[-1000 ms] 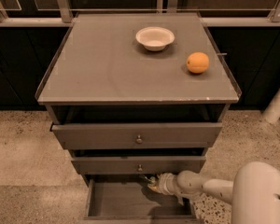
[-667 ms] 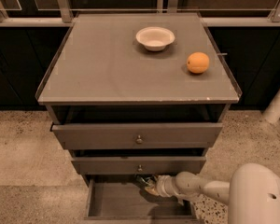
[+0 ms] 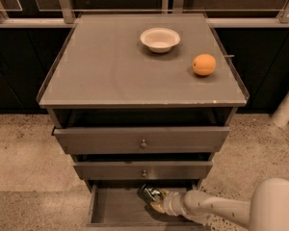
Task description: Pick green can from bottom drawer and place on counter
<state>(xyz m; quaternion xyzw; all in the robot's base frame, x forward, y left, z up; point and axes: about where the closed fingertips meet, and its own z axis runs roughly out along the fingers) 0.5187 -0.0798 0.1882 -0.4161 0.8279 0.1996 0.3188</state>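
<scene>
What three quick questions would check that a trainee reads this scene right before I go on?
1. True or false: the can already stands on the counter.
2. Where is the hand? A) above the counter B) in the bottom drawer, at the can C) out of view
3. Fill in: on the counter sit a white bowl and an ____.

Key: 1 false; 2 B; 3 orange.

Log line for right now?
claw: in bottom drawer, at green can | counter: bowl, orange | green can not yet on counter
</scene>
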